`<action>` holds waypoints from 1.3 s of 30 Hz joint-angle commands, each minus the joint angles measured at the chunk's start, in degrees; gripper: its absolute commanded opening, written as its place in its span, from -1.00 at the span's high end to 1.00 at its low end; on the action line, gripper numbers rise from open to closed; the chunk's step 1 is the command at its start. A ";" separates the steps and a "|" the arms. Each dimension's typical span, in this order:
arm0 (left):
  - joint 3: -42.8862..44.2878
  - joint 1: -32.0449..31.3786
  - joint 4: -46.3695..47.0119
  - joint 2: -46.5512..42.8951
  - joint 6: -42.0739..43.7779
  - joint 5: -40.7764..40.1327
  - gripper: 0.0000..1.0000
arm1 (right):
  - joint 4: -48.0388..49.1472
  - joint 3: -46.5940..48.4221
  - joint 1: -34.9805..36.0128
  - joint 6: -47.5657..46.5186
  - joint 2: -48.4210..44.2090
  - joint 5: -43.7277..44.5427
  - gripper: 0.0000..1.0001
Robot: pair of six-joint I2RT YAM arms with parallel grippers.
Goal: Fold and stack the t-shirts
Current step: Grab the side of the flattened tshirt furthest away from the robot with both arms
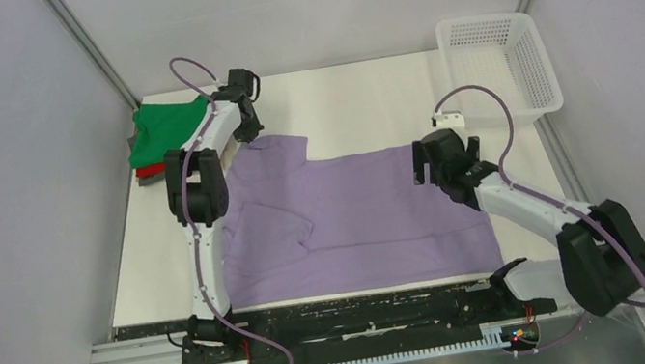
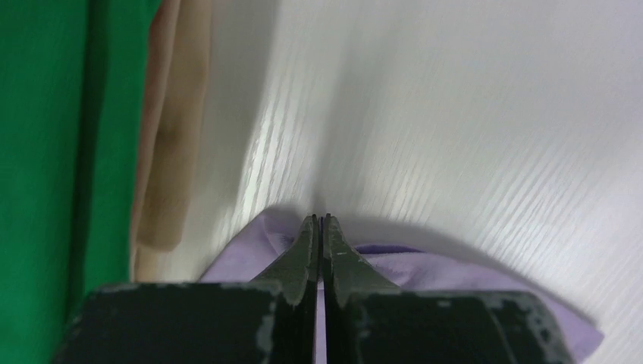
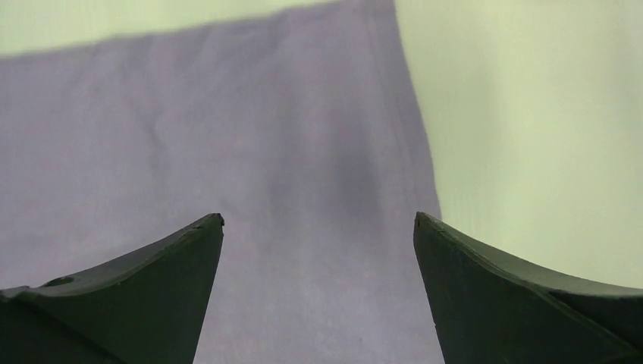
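The lilac t-shirt [image 1: 352, 207] lies spread flat on the white table, one sleeve folded in at the left. My left gripper [image 1: 249, 139] is at its far left corner, shut on a fold of the cloth; the left wrist view shows the jaws [image 2: 320, 218] pressed together with lilac cloth [image 2: 470, 273] bunched around them. My right gripper [image 1: 420, 164] is open over the shirt's far right corner; in the right wrist view [image 3: 318, 218] the shirt [image 3: 227, 136] lies flat under the spread fingers. A folded green shirt [image 1: 164, 129] rests on a red one [image 1: 147, 174] at the far left.
A white mesh basket [image 1: 501, 66] stands at the far right corner. The green pile [image 2: 45, 152] with a tan-looking layer [image 2: 170, 152] lies just left of my left gripper. Bare white table [image 1: 355, 103] runs behind the lilac shirt. Grey walls enclose the table.
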 commanded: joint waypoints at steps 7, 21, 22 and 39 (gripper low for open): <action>-22.95 -1.46 9.67 -22.60 -4.96 5.93 0.96 | -2.98 27.33 -5.17 1.52 26.54 11.62 -0.96; -30.11 -2.70 11.46 -29.17 -2.68 7.29 0.96 | -8.01 39.72 -7.71 3.36 42.89 15.51 -0.87; -30.76 -2.88 12.18 -29.71 -2.44 7.35 0.96 | -7.65 39.34 -7.75 3.13 43.02 15.49 -0.87; -34.79 -3.70 14.34 -33.18 -1.42 8.66 0.96 | -5.73 35.10 -8.51 5.75 43.58 14.87 -0.66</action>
